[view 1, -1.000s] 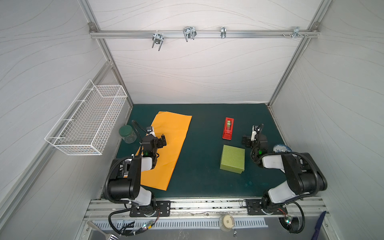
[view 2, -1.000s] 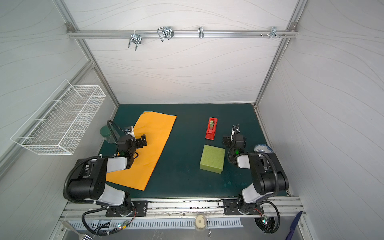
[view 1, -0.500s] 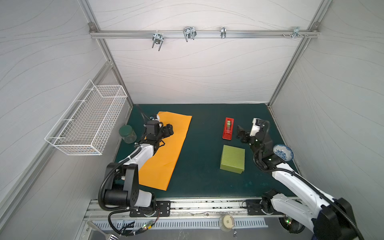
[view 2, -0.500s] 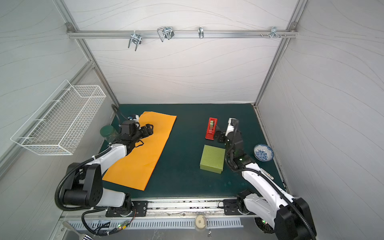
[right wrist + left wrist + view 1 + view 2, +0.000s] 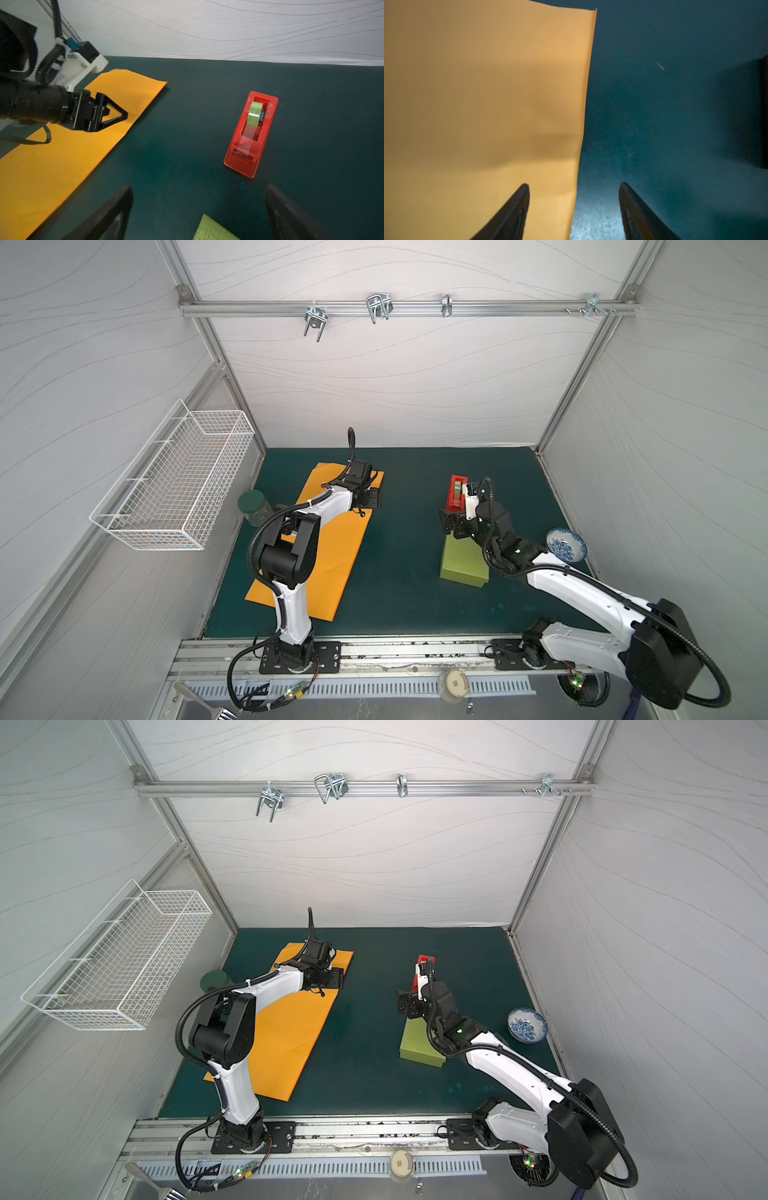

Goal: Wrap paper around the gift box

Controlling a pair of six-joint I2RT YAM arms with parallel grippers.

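Nothing was wrapped: the bright orange paper sheet (image 5: 340,564) lay flat at nine o'clock from the olive-green cardboard gift box (image 5: 461,570); left gripper (image 5: 574,185) and right gripper (image 5: 199,187) gaped empty.

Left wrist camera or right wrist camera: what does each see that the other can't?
Only the left wrist view: the left gripper from inside, straddling the paper edge. Only the right wrist view: the red tape dispenser, a corner of the gift box, the white wall. Both: the paper, the green mat and the open left gripper.
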